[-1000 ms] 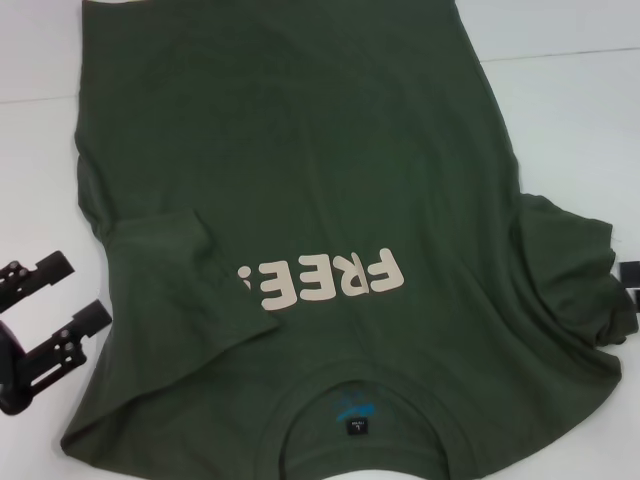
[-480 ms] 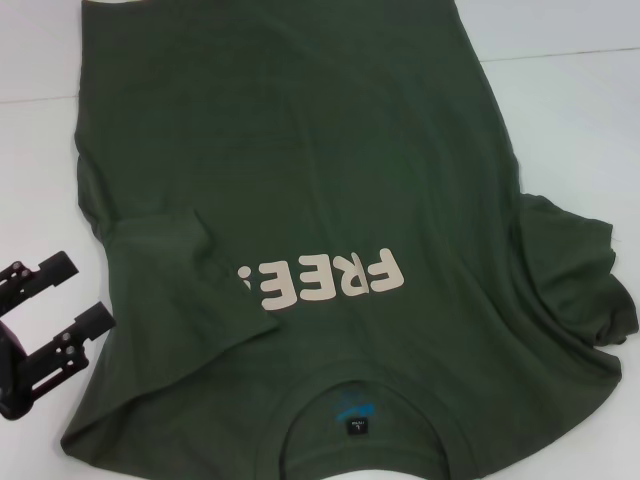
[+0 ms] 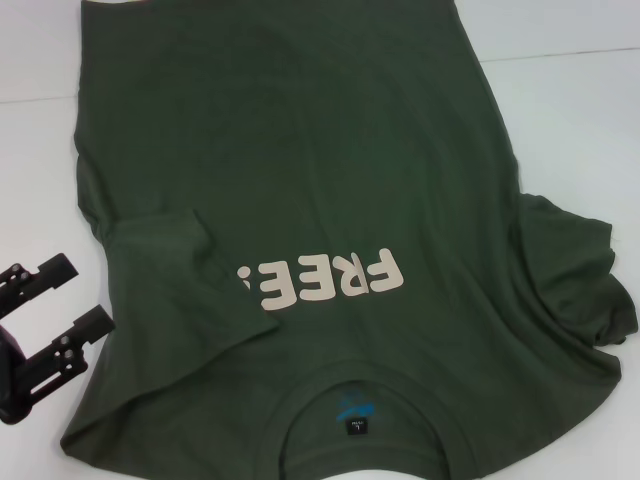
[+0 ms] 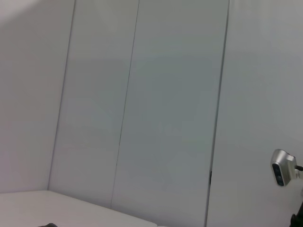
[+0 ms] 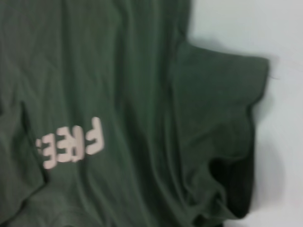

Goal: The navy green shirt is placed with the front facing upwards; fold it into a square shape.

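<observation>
Head view shows the navy green shirt [image 3: 330, 200], soft and limp, best pinched at its unfolded right sleeve [image 3: 575, 280]; left gripper [image 3: 62, 305] gapes empty near the bench's left edge, right one unseen

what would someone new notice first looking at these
The green shirt fills most of the white table, front up, collar nearest the robot. Its cream "FREE!" lettering stands out on the chest; the sleeve on the robot's left is folded in over part of it, the other sleeve lies bunched. The left gripper waits open off the shirt's near left edge.
</observation>
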### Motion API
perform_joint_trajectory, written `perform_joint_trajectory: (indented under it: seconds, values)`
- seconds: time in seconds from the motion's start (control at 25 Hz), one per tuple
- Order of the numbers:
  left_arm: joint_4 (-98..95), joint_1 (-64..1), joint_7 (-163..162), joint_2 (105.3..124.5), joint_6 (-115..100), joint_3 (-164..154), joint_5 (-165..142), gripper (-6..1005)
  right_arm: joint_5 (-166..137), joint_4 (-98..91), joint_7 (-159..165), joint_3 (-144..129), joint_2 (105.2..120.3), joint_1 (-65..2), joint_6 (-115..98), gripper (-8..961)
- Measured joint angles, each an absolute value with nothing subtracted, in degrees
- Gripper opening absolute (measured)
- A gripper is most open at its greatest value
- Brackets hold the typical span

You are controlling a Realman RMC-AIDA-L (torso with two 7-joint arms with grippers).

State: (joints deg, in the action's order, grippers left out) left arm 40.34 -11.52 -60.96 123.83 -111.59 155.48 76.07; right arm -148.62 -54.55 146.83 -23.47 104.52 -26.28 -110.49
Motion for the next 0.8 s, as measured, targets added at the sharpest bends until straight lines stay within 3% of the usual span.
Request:
perform_joint_trajectory:
  seconds: [0.8]
  values:
    - [40.3,-11.4,-61.0,123.83,-111.5,156.2,76.1,663,-152.3,-46.8,146.2,-23.9,105.99,-27.7,-101.8,815]
